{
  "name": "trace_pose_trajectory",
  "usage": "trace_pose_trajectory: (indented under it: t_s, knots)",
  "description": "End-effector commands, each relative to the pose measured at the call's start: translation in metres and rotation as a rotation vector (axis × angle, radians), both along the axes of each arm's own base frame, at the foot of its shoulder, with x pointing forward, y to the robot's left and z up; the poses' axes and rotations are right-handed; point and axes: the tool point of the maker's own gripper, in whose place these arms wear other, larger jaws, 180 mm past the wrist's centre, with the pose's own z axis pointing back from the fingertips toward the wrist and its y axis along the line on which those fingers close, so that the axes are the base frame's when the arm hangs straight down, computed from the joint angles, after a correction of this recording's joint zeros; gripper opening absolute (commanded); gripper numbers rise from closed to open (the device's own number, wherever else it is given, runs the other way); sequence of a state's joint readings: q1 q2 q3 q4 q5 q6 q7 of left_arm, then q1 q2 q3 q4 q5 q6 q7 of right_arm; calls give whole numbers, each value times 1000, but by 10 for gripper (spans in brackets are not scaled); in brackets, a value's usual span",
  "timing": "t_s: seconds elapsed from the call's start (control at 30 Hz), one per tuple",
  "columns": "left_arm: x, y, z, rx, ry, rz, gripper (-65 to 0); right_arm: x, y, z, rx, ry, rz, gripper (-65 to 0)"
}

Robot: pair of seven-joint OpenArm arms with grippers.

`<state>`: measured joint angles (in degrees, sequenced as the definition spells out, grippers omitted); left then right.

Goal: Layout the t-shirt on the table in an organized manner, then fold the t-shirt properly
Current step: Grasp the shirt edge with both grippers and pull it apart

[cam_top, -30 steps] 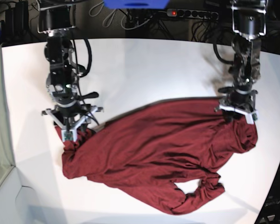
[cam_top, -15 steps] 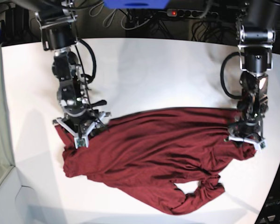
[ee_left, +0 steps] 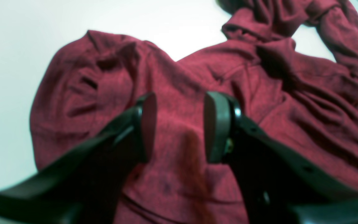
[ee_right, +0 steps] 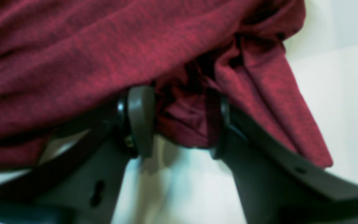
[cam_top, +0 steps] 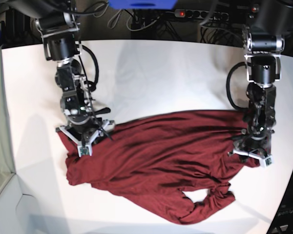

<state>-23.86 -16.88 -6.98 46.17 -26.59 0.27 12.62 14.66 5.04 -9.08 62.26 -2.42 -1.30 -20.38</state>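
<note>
— Spreading the shirt (cam_top: 156,165)?
— Yes. It lies bunched on the tabletop (cam_top: 151,73), cloth between each end effector's parted jaws; firm grip, I can't tell. Pull both corners apart evenly, low.

No legible text or labels anywhere.

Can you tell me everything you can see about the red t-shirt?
The t-shirt is dark red, plain, thin and soft-looking. It lies wrinkled and bunched on the white table, stretched sideways but not flat, with one part twisted near the front edge. The right gripper has a fold between its fingers, and the left gripper is partly open over the other end.
</note>
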Motion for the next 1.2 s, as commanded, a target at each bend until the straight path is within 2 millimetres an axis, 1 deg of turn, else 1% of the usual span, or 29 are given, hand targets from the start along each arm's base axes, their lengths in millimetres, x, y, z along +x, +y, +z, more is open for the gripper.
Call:
trace_pose_trajectory:
  t_s: [0.0,0.07,0.1,0.2,0.23,0.27,0.37,0.47,0.53,0.6,0.63,0.67,0.7,0.73,0.83,0.87,0.97,1.0,1.1,1.17]
  knots:
    - [15,7,27,21,-73,8,-402,6,-2,8,-7,-13,2,-484]
    - [15,7,26,22,-71,7,-402,4,-1,6,-6,-10,2,-607]
    - [15,7,26,22,-71,7,-402,1,-2,3,-8,-1,2,-650]
    - [15,7,26,21,-71,8,-402,-6,-4,14,-6,-37,2,-650]
    - [15,7,26,21,-71,8,-402,-10,-7,25,-16,-70,7,-650]
    - [15,7,26,21,-71,8,-402,-13,-6,38,-16,-108,15,-650]
    - [16,7,27,21,-74,8,-400,-20,4,86,-2,-238,39,-650]
    - [16,8,30,24,-80,7,-400,-30,2,130,-20,-350,64,-650]
    - [17,10,33,26,-87,9,-401,-36,5,158,-19,-420,78,-650]
    - [16,11,33,26,-86,9,-401,-38,7,181,-17,-478,84,-650]
    - [15,12,31,27,-82,11,-401,-38,8,189,-16,-494,82,-650]
    - [12,11,29,27,-75,7,-401,-35,8,203,-12,-521,77,-650]
    - [10,10,30,32,-82,1,-401,-33,5,211,-13,-533,67,-650]
    - [5,10,33,45,-91,-8,-402,-30,4,218,-11,-541,57,-650]
    - [-20,9,38,95,-113,-45,-402,-21,2,232,-5,-552,40,-650]
    - [-29,4,42,107,-128,-67,-402,-19,-1,235,-10,-551,33,-650]
    - [-63,-21,40,114,-105,-148,-402,-14,-2,242,-8,-563,27,-650]
    - [-75,-25,39,121,-81,-172,-402,-14,-2,243,-9,-564,28,-650]
    - [-109,-50,36,108,-38,-240,-401,-13,0,243,-8,-565,34,-650]
    - [-127,-61,33,102,-21,-268,-400,-13,3,243,5,-564,35,-650]
